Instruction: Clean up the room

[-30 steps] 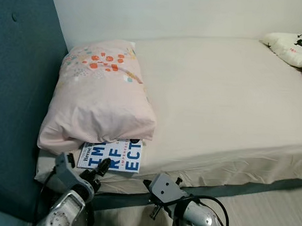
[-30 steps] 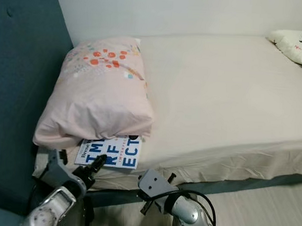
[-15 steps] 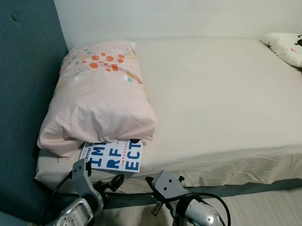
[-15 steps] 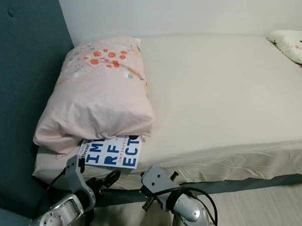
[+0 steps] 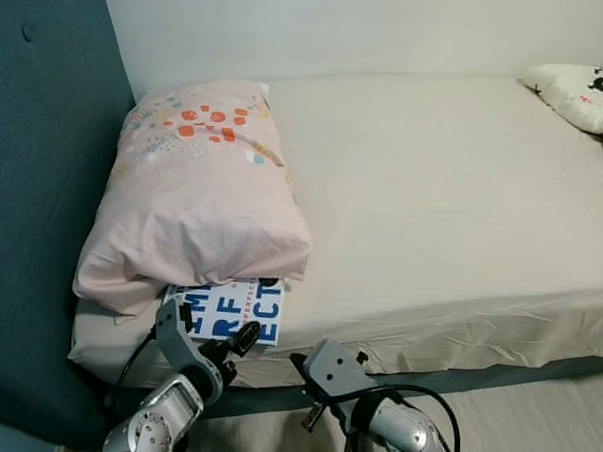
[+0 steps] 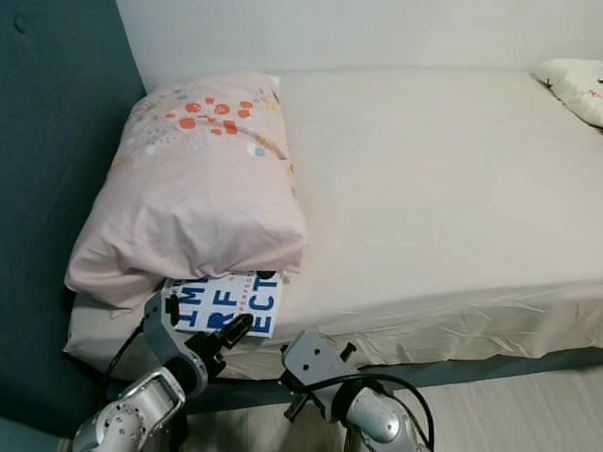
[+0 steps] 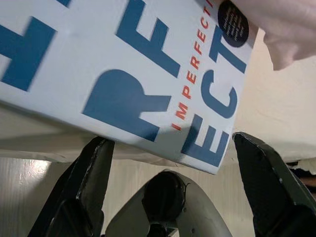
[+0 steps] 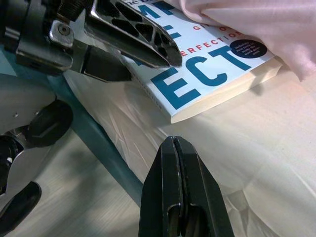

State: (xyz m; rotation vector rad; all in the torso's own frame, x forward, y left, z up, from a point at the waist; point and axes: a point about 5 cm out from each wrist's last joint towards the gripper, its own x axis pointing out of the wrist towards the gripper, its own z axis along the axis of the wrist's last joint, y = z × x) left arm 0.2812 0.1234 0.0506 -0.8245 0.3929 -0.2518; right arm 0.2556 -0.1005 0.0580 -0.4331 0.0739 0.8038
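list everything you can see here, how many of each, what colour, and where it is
Bed: one, cream sheet, fills the middle, running along the white wall.
Headboard: one, dark teal, at the bed's left end.
Pillow: one, pale pink with orange dots, at the head of the bed, lying over the far part of the book.
Book: one, white cover with big blue letters, at the bed's near edge, partly under the pillow.
Cushion: one, white with a black and red print, far right end of the bed.
Floor: pale wood, beside the bed.
Left gripper: one, black fingers open at the book's near edge.
Right gripper: one, black fingers shut, low beside the bed's edge.
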